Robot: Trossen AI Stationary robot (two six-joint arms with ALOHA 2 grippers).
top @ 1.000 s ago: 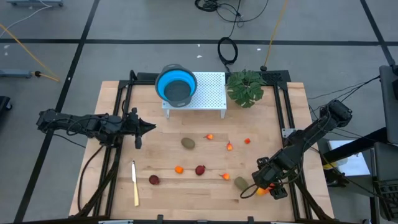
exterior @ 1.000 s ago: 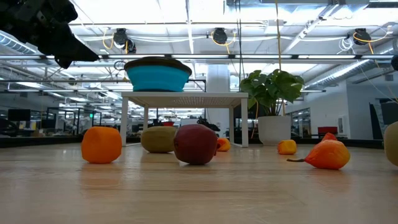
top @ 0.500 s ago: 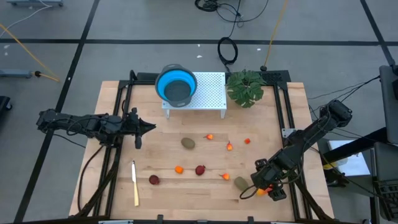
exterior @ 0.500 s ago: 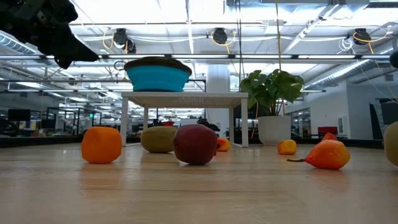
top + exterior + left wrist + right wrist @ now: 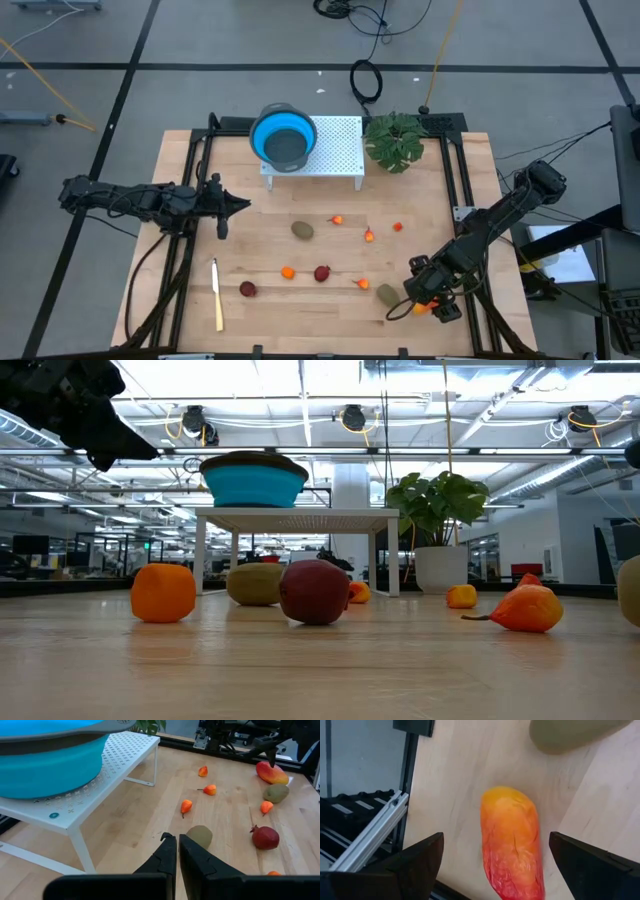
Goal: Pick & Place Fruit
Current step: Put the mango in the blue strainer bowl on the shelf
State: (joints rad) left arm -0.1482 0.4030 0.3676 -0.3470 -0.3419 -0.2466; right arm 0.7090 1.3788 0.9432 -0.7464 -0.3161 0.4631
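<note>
Now right tool (image 5: 490,865) (spread) over mango (image 5: 512,840)

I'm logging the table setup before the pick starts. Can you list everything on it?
Bowl: one, blue, on the white rack.
Rack: one, white perforated, table's far middle.
Plant: one, green, beside the rack.
Knife: one, cream-yellow, near left.
Olive-brown ovals: two, one mid-table, one near right.
Dark red balls: two, near edge and middle.
Small orange pieces: five, scattered mid-table, e.g..
Oblong red-orange fruit: one, between the right gripper's fingers, on the wood.
Left gripper: shut, hanging left of the rack.
Right gripper: open, over the oblong fruit.
</note>
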